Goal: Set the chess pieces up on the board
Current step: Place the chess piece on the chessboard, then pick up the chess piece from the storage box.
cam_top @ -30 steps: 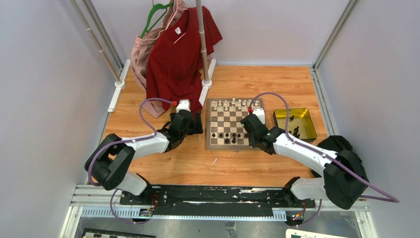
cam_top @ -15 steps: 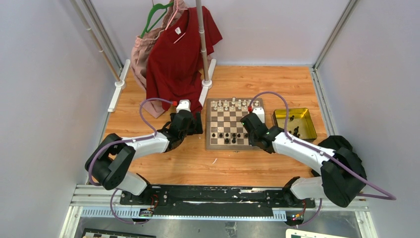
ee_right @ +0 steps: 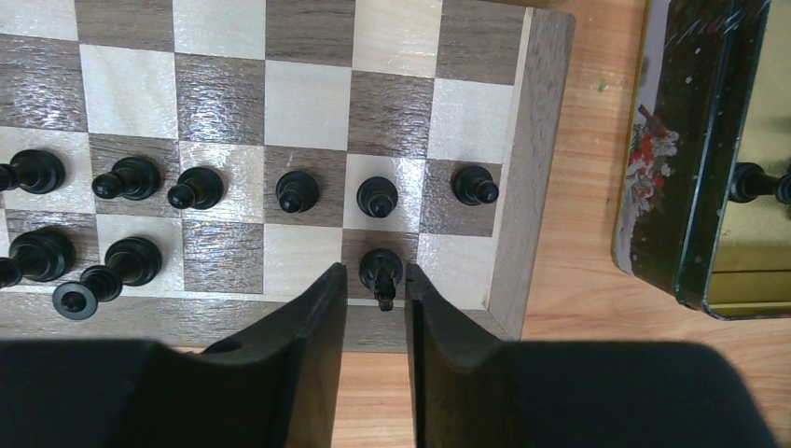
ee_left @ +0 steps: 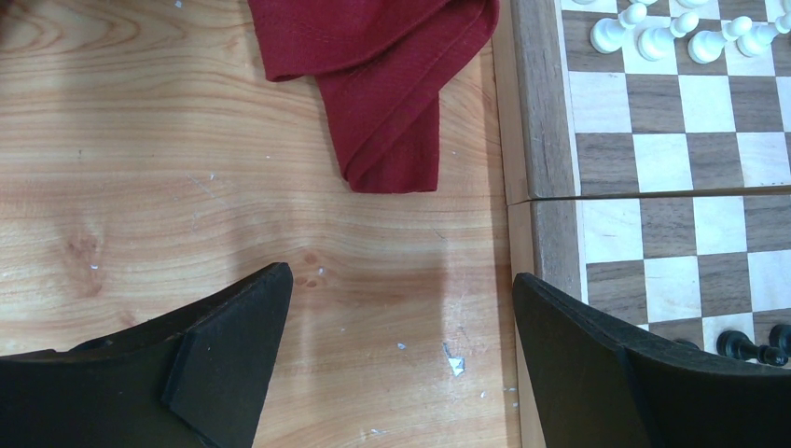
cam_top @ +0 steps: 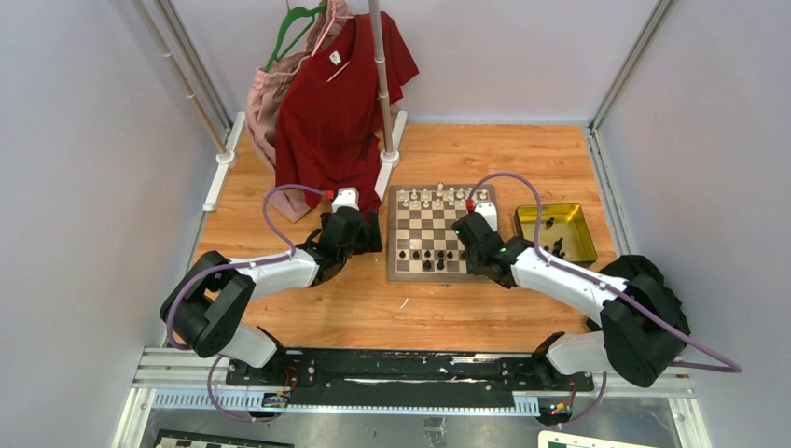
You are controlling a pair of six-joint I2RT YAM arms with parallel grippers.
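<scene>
I see my right gripper point(ee_right: 374, 282) slightly parted around a black piece point(ee_right: 381, 265) by the board's point(ee_right: 524, 177) near-right corner, and my left gripper point(ee_left: 399, 280) wide apart.

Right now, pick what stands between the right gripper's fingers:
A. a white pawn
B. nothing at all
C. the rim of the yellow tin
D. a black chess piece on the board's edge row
D: the right wrist view shows a black piece standing on the board, in the row along its edge, between the two fingers of the right gripper.
</scene>
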